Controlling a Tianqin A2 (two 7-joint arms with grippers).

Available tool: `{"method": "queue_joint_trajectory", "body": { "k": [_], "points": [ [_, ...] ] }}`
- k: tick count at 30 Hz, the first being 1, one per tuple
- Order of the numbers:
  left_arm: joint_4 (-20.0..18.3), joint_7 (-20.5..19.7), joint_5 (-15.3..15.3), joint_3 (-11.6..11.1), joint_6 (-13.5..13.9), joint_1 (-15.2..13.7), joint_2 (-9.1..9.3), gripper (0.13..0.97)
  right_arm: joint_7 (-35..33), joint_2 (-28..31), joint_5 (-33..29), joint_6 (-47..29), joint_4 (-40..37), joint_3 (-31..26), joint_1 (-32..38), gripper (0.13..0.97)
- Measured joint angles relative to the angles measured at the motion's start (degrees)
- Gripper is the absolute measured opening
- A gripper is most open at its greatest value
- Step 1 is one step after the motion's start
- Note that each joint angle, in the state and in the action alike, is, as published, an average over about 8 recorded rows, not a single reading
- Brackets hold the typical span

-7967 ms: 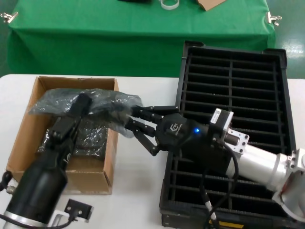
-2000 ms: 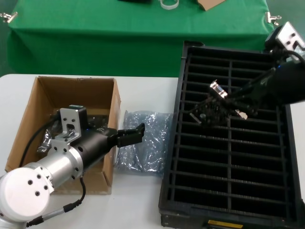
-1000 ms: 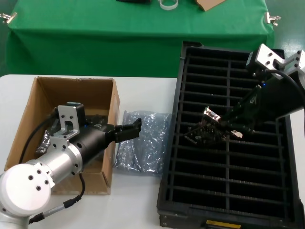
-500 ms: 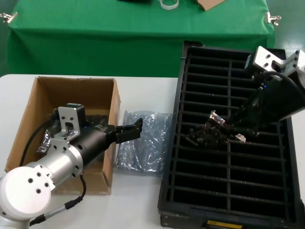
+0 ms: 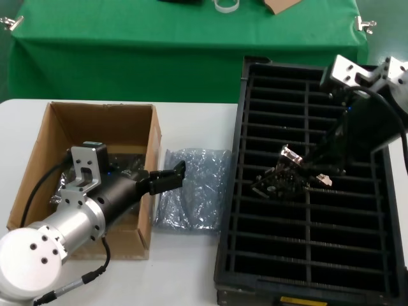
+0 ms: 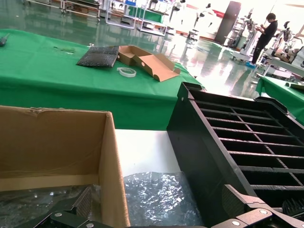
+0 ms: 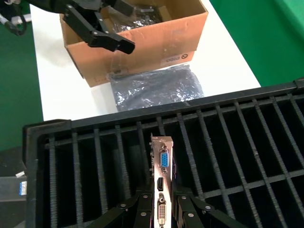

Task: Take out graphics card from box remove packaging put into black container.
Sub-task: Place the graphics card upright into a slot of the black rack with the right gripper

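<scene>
Head view: the right gripper (image 5: 306,171) pinches the graphics card (image 5: 285,173) over the middle of the black container (image 5: 237,210), its long axis along the slots, while the left gripper (image 5: 167,178), fingers spread, idles above the box's (image 5: 38,159) right edge.

White tabletop (image 5: 191,268) in the foreground; behind it, a table draped in green cloth (image 5: 127,44). Glossy green workshop floor (image 6: 61,26), brightly lit, with distant equipment racks (image 6: 137,9).
</scene>
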Motion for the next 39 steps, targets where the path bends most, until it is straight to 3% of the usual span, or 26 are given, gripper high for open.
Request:
{"method": "queue_joint_trajectory", "body": {
  "k": [9,18,24,30,39],
  "points": [
    [0.6,0.5,-0.8,-0.3,-0.4,0.2,-0.47,0.966,-4.2,-5.9,-2.3,0.9,-10.8,-2.9,4.7,0.188],
    [2.3,1.3,-1.8,-0.1,-1.1,-0.4,-0.98,0.966,-12.8,-15.4,-4.5,4.4,-30.7,-6.1,11.6,0.188],
    [4.3,1.9,-2.6,0.2,-1.8,-1.5,-1.31,0.966,-18.1,-20.5,-2.4,9.1,-42.4,-9.8,15.2,0.188],
    [5.9,2.4,-3.2,0.6,-2.5,-2.4,-1.56,0.966,-19.7,-22.2,3.6,12.6,-46.2,-16.7,16.4,0.188],
    [7.1,2.8,-3.9,1.1,-3.1,-2.9,-2.06,0.966,-18.9,-22.6,11.0,14.8,-46.0,-25.4,16.8,0.188]
  ]
}}
